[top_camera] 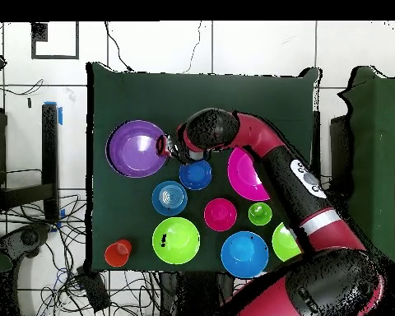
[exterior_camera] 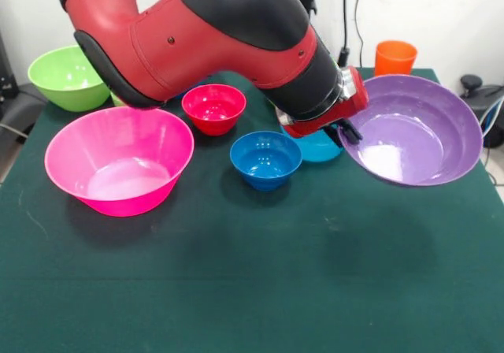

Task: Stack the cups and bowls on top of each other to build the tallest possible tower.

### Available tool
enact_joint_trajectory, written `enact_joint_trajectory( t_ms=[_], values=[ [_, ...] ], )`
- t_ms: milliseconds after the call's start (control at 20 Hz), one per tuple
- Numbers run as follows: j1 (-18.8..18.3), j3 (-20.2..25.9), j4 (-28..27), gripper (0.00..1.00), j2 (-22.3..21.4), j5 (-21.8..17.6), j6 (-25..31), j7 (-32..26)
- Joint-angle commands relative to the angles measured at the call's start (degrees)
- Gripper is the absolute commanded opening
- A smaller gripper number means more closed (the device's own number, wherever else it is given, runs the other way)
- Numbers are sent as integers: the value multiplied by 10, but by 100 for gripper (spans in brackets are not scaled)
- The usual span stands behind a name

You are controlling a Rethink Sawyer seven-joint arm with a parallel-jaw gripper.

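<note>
While the gripper (exterior_camera: 348, 129) clamps its near rim, purple bowl (exterior_camera: 415, 129) tilted, lifted off the table (exterior_camera: 252, 290).

Setting: a robotics laboratory. Indicators: a red and black robot arm (top_camera: 275, 169) working at a table covered in dark green cloth (exterior_camera: 260, 290), loose cables (top_camera: 36, 239) trailing over a white tiled floor (top_camera: 258, 45), and a plain white wall (exterior_camera: 441, 14).
</note>
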Motion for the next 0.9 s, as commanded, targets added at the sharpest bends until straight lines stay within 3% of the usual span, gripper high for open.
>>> enact_joint_trajectory(
  t_ms=[50, 900],
  values=[
    [-1, 34, -66, 0, 5, -32, 45, -242],
    [7, 2, -117, 0, -31, -56, 147, -285]
  ],
)
